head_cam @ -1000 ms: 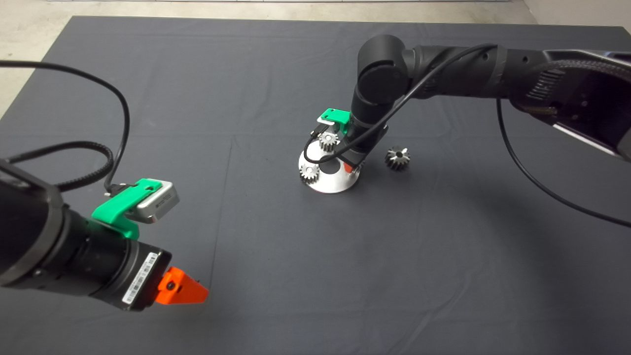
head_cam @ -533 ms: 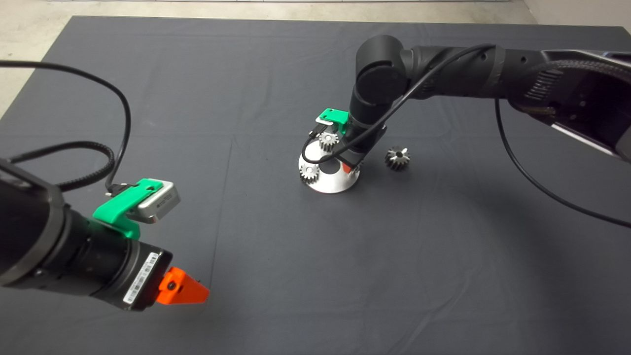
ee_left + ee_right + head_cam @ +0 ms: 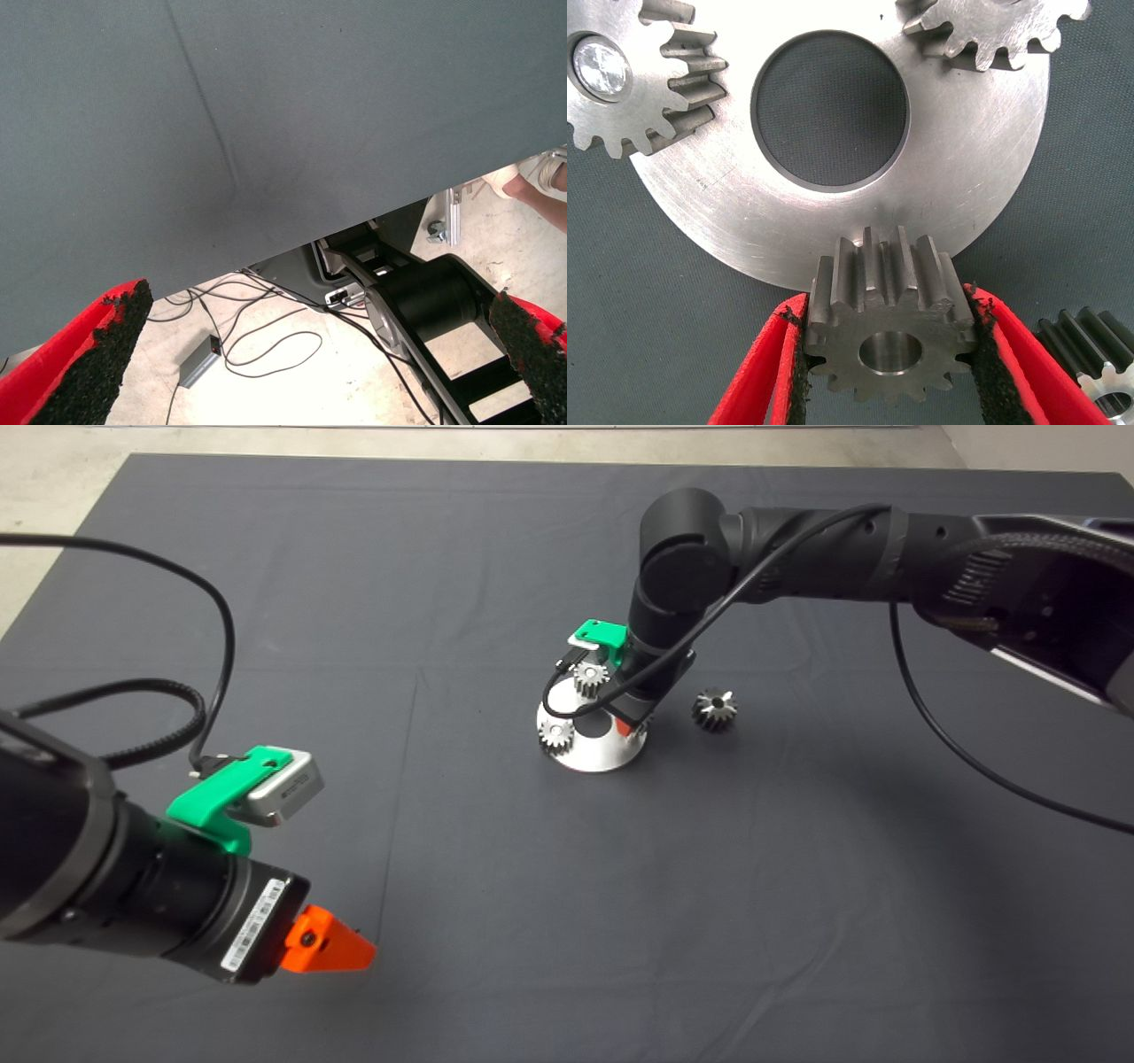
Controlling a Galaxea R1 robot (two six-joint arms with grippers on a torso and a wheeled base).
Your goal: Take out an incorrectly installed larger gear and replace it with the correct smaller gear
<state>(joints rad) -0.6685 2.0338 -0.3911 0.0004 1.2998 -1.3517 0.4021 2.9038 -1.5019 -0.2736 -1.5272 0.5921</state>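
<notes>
The right gripper (image 3: 886,354) has its fingers clenched on the smaller gear (image 3: 888,319), bore facing up, at the round plate's (image 3: 833,230) rim. The larger gear (image 3: 714,708) lies on the worktop just beside. The left gripper (image 3: 310,354), fingers released, waits far off.

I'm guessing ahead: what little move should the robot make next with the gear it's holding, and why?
Probably ease the smaller gear down onto the plate: the right gripper grips it at the rim, its hole showing no pin.
</notes>
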